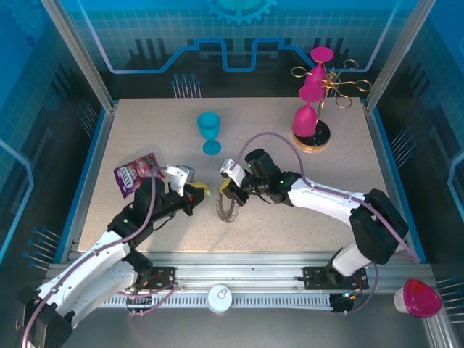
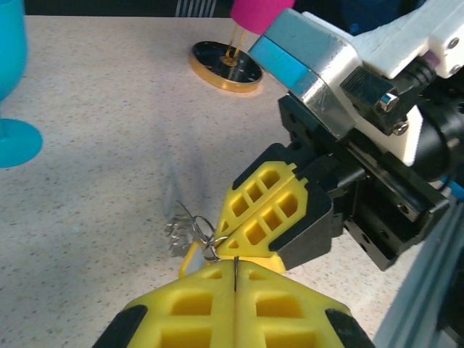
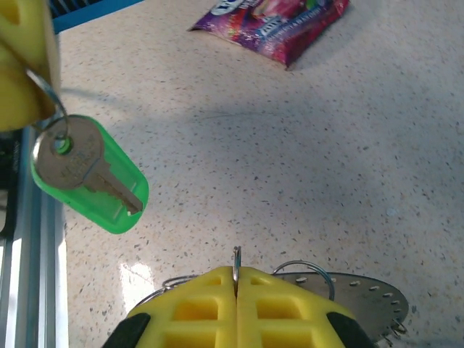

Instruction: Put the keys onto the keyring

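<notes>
The keys hang as a silver key on a bright green tag (image 3: 90, 177) from a thin wire loop pinched in my left gripper (image 1: 201, 191), whose yellow fingers (image 3: 18, 65) are shut. In the left wrist view that gripper (image 2: 235, 270) is shut with a sliver of wire between its tips. My right gripper (image 1: 226, 190) faces it across a small gap and is shut on the keyring (image 1: 229, 210), which dangles below it just above the table. In the right wrist view the ring's wire (image 3: 306, 267) curves out from the shut right gripper (image 3: 235, 274).
A blue goblet (image 1: 209, 130) stands behind the grippers. A purple snack packet (image 1: 134, 174) lies to the left. The gold rack with pink goblets (image 1: 313, 109) is at the back right. A pink cup (image 1: 419, 297) sits off the table at the front right.
</notes>
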`<control>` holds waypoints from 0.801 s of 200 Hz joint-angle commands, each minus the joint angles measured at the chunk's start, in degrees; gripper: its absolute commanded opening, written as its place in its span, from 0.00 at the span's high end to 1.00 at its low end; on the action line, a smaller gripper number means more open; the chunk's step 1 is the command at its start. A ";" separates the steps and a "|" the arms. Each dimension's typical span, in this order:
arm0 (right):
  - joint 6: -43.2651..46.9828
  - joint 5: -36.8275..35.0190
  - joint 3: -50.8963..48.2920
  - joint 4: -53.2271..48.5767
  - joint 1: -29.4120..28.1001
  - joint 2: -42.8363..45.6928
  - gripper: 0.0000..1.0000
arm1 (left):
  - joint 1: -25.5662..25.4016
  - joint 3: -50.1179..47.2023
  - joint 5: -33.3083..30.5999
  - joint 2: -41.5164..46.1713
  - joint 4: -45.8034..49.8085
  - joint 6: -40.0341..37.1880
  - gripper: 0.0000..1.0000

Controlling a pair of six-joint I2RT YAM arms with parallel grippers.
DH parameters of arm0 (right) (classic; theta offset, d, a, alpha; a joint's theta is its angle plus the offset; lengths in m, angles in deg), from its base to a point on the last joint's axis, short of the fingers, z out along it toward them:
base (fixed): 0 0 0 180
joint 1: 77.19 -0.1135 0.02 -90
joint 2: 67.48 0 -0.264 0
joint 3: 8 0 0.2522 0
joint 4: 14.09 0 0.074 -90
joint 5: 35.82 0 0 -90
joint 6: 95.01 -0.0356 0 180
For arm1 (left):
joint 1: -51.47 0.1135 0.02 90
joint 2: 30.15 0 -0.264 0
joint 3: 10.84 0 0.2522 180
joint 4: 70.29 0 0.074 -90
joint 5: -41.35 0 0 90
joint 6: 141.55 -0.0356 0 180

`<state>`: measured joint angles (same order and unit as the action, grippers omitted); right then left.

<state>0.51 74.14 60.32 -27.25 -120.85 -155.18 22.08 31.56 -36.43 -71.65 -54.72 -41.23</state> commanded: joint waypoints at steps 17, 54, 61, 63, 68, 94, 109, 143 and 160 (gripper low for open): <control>6.81 6.04 -2.41 6.76 1.33 3.42 1.00 | 0.58 2.63 6.41 -0.40 3.59 -0.86 1.00; 11.77 7.26 -3.82 8.19 1.38 5.45 1.00 | 1.15 2.96 10.68 -2.62 3.96 0.33 1.00; 12.31 7.31 -3.85 8.11 1.43 5.65 1.00 | 1.22 2.78 12.23 -3.03 3.38 0.51 1.00; 12.49 7.40 -3.85 8.10 1.40 5.75 1.00 | 1.19 2.75 12.70 -3.17 3.19 0.56 1.00; 12.90 7.53 -3.81 8.00 1.33 5.95 1.00 | 1.19 2.58 13.66 -3.48 2.83 0.61 1.00; 14.79 7.28 -5.29 7.07 0.87 6.65 1.00 | 1.31 2.10 17.22 -4.86 1.55 0.84 1.00; 15.69 6.93 -5.26 6.40 0.46 6.84 1.00 | 1.26 2.16 18.41 -5.40 1.19 0.62 1.00; 16.45 6.46 -5.42 5.69 -0.66 7.45 1.00 | 1.54 2.46 17.01 -6.04 2.12 -0.04 1.00; 16.54 6.17 -5.61 5.76 -1.15 7.72 1.00 | 1.53 2.79 15.71 -6.86 3.08 -0.11 1.00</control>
<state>15.46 79.91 55.23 -22.46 -120.88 -149.59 23.15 32.78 -21.04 -77.66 -52.12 -41.03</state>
